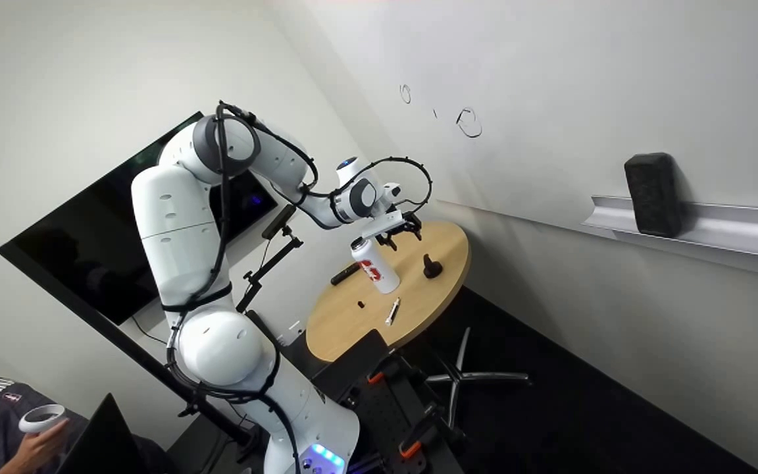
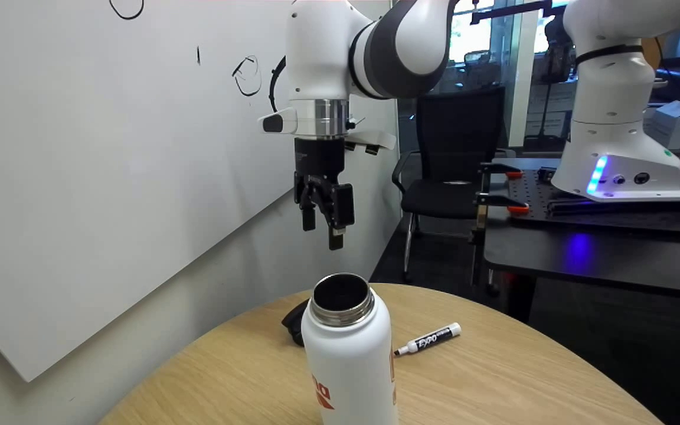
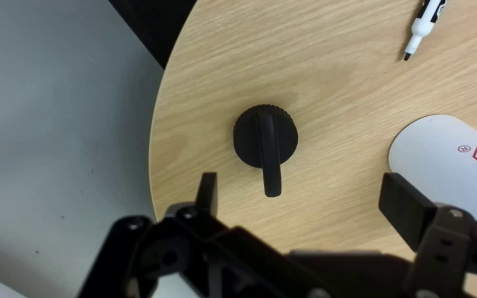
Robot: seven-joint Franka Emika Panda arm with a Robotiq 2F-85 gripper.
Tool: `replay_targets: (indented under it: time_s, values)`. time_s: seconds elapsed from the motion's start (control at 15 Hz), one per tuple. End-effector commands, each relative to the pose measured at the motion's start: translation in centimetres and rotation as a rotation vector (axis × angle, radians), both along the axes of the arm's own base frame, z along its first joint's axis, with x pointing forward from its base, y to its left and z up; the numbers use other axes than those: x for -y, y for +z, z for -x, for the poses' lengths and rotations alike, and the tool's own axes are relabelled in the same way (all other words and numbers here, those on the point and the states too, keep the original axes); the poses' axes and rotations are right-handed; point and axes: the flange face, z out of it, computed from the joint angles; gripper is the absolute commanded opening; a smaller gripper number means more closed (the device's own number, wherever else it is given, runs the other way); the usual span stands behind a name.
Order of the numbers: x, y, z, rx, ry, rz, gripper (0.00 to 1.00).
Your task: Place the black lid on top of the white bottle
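Note:
The black lid point(image 1: 431, 266) lies on the round wooden table point(image 1: 333, 332), with its looped handle raised. In the wrist view, the lid point(image 3: 246, 138) shows from above; in an exterior view, the lid point(image 2: 294, 323) is partly hidden behind the bottle. The white bottle point(image 1: 382, 276) stands upright and uncapped with red marks; its open mouth shows in an exterior view point(image 2: 349, 360), and part of its side in the wrist view point(image 3: 433, 157). My gripper point(image 1: 402, 238) is open and empty above the table, over the lid's area; its fingers point(image 3: 304, 198) are spread wide, apart from the lid.
A white marker point(image 2: 428, 340) lies uncapped on the table. A tiny black piece point(image 1: 360, 304) and a black cylinder point(image 1: 345, 273) lie near the bottle. A whiteboard wall point(image 2: 110, 177) runs beside the table. A black block point(image 1: 652, 194) sits on the whiteboard ledge.

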Motion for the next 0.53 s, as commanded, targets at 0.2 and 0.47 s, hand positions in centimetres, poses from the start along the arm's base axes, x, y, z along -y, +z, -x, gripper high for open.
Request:
replay_targets:
  time_s: [0.2,0.47]
  values:
    - [-3.3,-3.0,-1.8,0.002,0.069,0.036,1.00]
    - [-4.9,-4.9,-2.8,0.010,0.113,0.061,1.00]
